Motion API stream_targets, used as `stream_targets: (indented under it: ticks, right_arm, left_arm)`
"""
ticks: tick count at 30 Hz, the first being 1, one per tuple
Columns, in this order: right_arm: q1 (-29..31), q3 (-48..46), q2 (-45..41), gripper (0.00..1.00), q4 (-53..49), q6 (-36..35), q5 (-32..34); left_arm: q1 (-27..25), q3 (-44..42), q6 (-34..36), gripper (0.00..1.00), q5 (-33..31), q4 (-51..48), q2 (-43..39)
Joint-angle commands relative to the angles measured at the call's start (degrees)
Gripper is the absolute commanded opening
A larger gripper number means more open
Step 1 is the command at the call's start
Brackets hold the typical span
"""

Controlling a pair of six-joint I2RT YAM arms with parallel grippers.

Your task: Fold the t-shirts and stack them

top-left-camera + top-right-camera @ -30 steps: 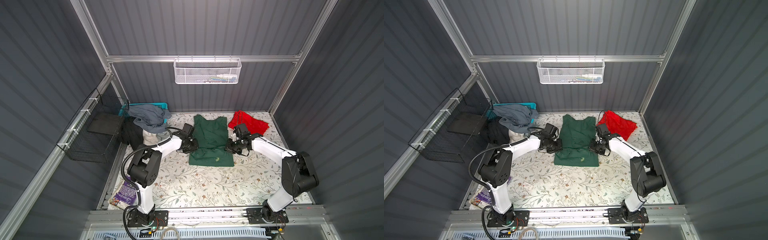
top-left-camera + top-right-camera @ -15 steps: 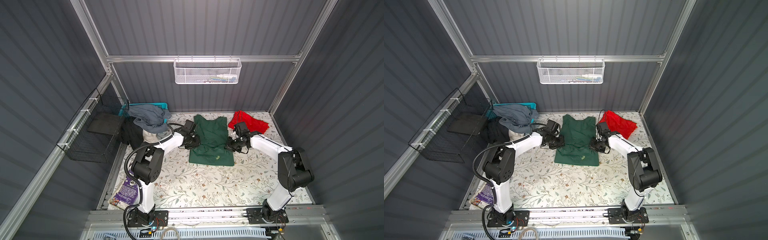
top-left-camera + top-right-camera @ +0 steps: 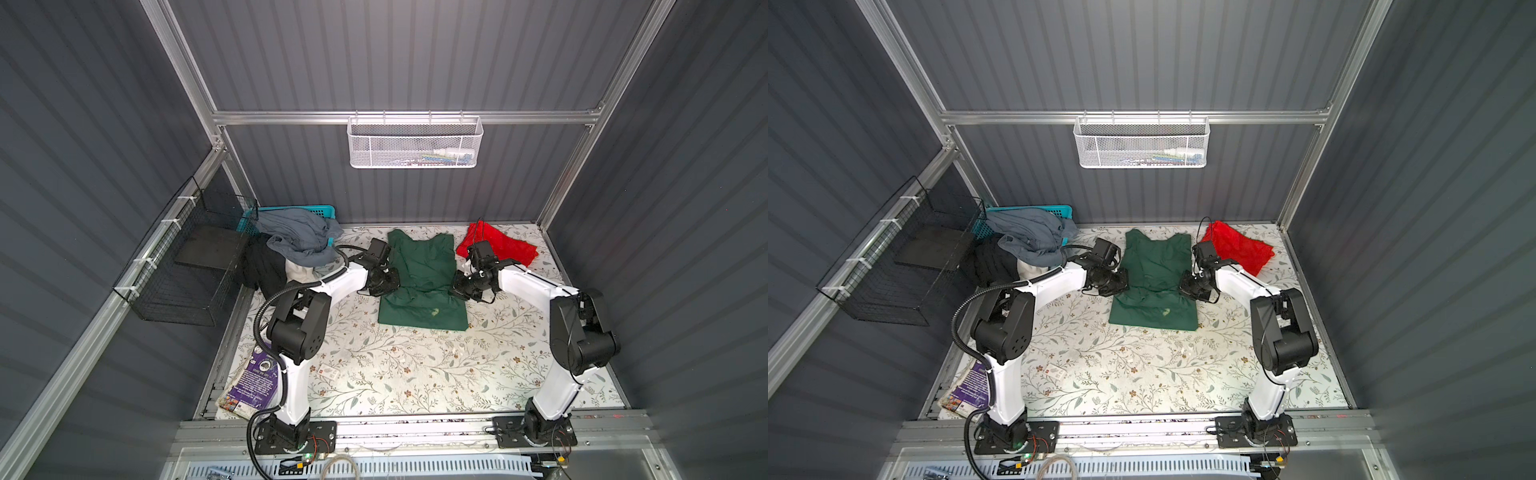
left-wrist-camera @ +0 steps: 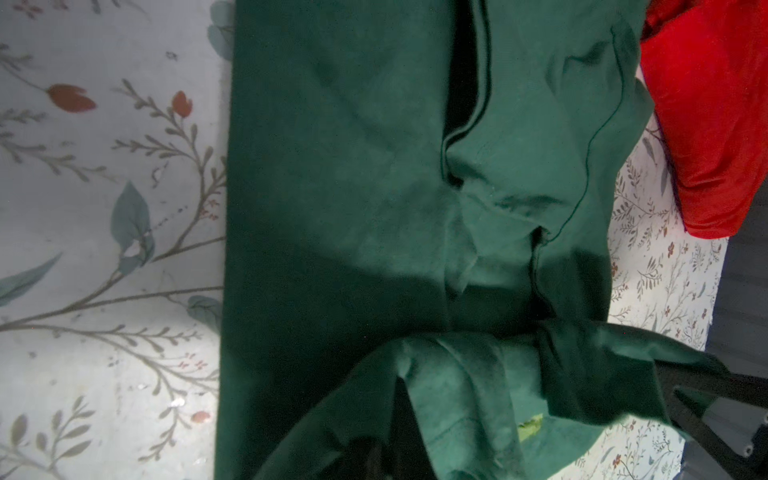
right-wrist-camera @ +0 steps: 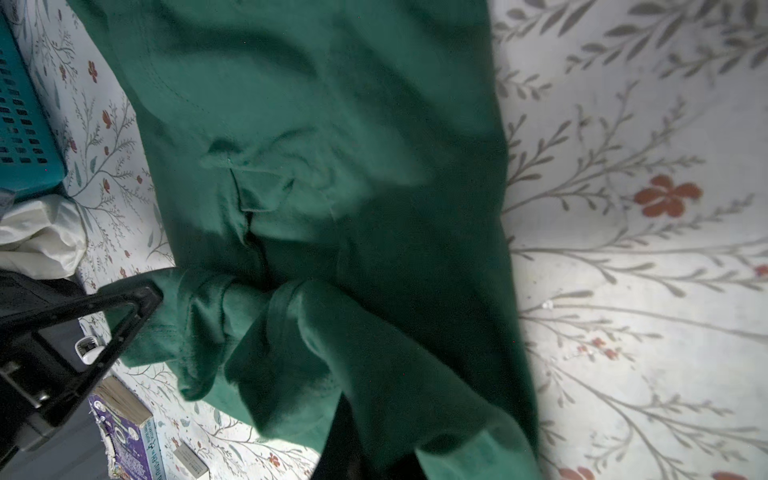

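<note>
The dark green t-shirt [image 3: 422, 266] lies by the middle of the tabletop's [image 3: 415, 374] far edge, its long axis running far to near. The left gripper [image 3: 394, 280] and the right gripper [image 3: 456, 286] each pinch its cloth at one long side, opposite each other. The red t-shirt [image 3: 505, 247] lies in the far right corner.

The dark green t-shirt [image 3: 419, 270] lies on the flowered counter [image 3: 415, 374] near the back wall, folded lengthwise into a panel with its collar end farthest back. Halfway along, both side edges are bunched and raised off the counter, and a small yellow-green mark shows near the hem. Just beside its far right corner, the bright red t-shirt [image 3: 505, 247] lies crumpled and unfolded.
</note>
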Motion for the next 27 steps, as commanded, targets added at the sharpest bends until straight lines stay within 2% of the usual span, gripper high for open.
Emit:
stream_targets:
  ticks: [1, 2, 4, 6, 7, 8, 9, 11, 13, 19, 21, 25, 27]
  right_arm:
    - [-1.5, 2.1, 2.5, 0.13, 0.3, -0.5, -0.7]
    - [-1.9, 2.3, 2.8, 0.22, 0.5, -0.4, -3.0]
    - [-2.1, 2.5, 2.6, 0.37, 0.5, -0.9, -2.7]
    - [-2.1, 2.5, 1.4, 0.58, 0.1, -1.8, -2.0]
    - [-2.1, 2.1, 0.5, 0.65, 0.1, -2.1, -1.9]
    - [-2.2, 1.5, -0.7, 0.69, 0.2, -2.4, -1.9]
    - [-2.2, 0.6, -1.9, 0.7, 0.2, -2.7, 0.5]
    - [-2.2, -1.1, -4.2, 0.68, 0.2, -3.0, 1.3]
    - [-2.1, -3.4, -6.4, 0.62, 0.8, -3.6, 0.4]
    - [-1.1, -10.1, -11.3, 0.39, 2.7, -4.1, -5.6]
    - [0.0, -11.2, -11.6, 0.35, 2.7, -4.2, -7.3]
    - [1.5, -12.1, -10.0, 0.32, 3.3, -4.5, -8.6]
    - [1.6, -12.2, -8.2, 0.3, 3.9, -4.2, -9.6]
  left_arm:
    - [1.7, 2.4, 1.4, 0.13, 0.7, 0.0, 2.5]
    - [2.3, 2.2, 1.1, 0.32, 0.5, 0.4, 2.3]
    - [2.9, 0.7, 0.6, 0.53, -0.2, 2.2, 0.4]
    - [2.9, -2.0, 1.0, 0.82, -2.4, 4.4, -3.2]
    - [2.9, -3.6, 1.4, 0.91, -3.5, 5.7, -5.1]
    - [2.9, -6.5, 2.2, 0.94, -4.1, 7.2, -7.3]
    - [2.9, -8.4, 3.5, 0.95, -4.6, 8.4, -9.3]
    - [2.9, -10.9, 6.0, 0.95, -5.9, 8.1, -12.5]
    - [2.8, -13.2, 8.8, 0.87, -5.0, 8.4, -15.2]
    - [1.0, -17.8, 16.8, 0.67, 6.3, 9.3, -16.5]
    - [-1.0, -18.2, 18.9, 0.62, 9.7, 8.5, -15.4]
    - [-7.7, -17.0, 24.6, 0.57, 9.3, 5.6, -13.9]
    - [-10.3, -16.4, 25.6, 0.57, 11.2, 6.1, -12.9]
